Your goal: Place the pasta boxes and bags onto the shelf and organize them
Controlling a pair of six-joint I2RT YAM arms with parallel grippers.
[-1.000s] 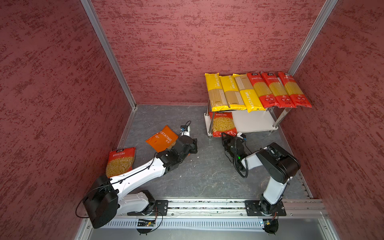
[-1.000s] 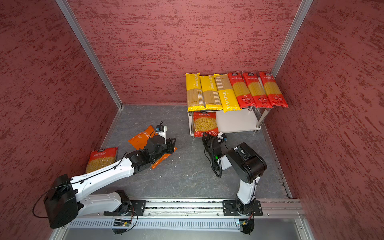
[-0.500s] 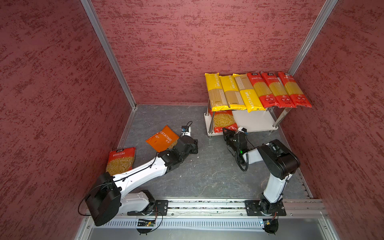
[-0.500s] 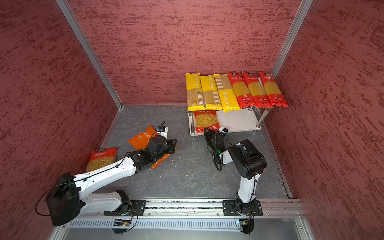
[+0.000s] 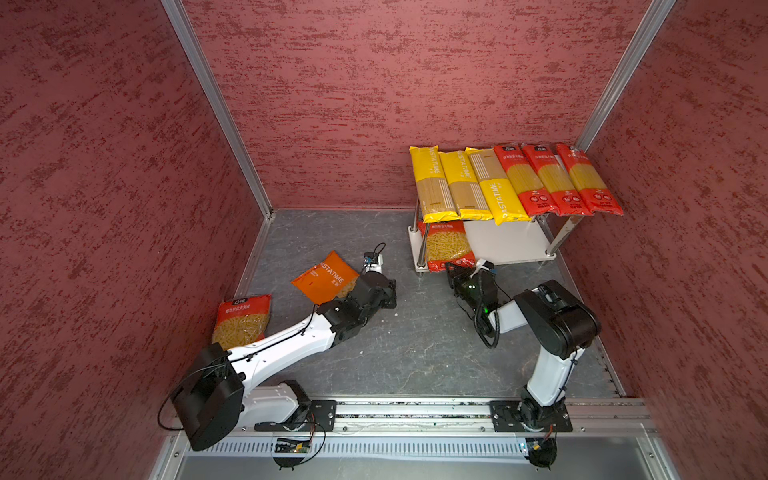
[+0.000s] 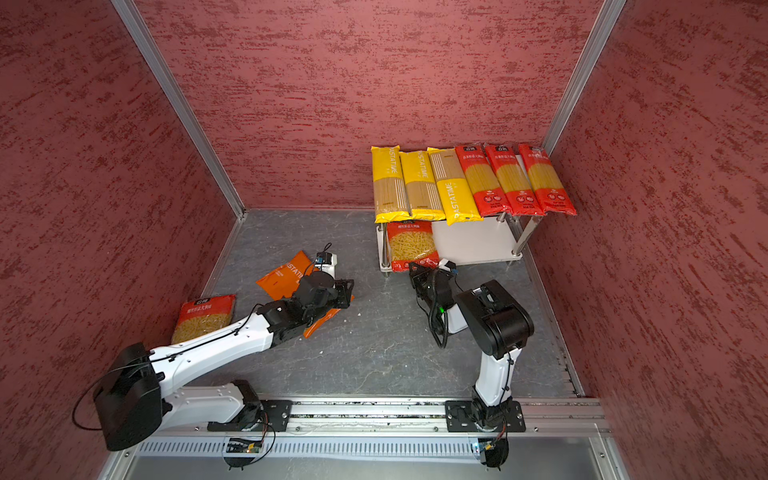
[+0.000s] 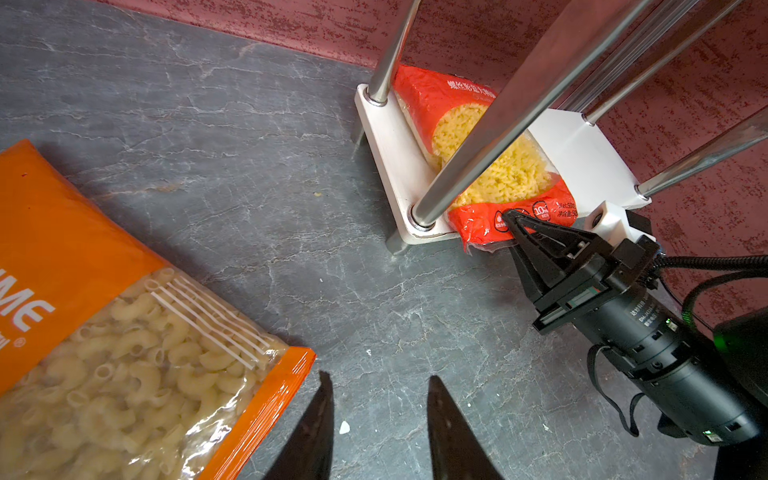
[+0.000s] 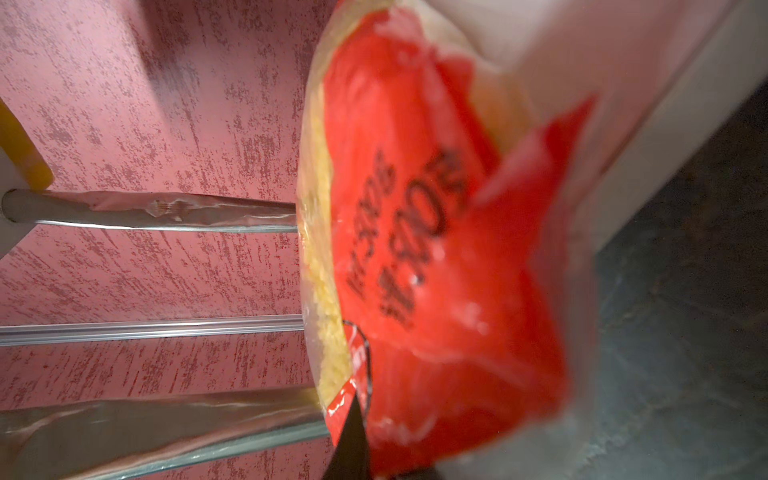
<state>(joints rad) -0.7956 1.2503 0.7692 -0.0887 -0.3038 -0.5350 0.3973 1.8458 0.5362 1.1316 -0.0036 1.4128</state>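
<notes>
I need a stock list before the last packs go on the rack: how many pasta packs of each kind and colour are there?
Long yellow spaghetti packs: 3
Long red spaghetti packs: 3
Wide red short-pasta bags: 2
Orange macaroni bag: 1
Total: 9

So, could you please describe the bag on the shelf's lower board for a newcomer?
Look to the white two-tier shelf in the far right corner. On its lower board, at the left end, lies a red bag of short pasta. Unlike the long spaghetti packs above, it is wide, squat and alone there.
</notes>
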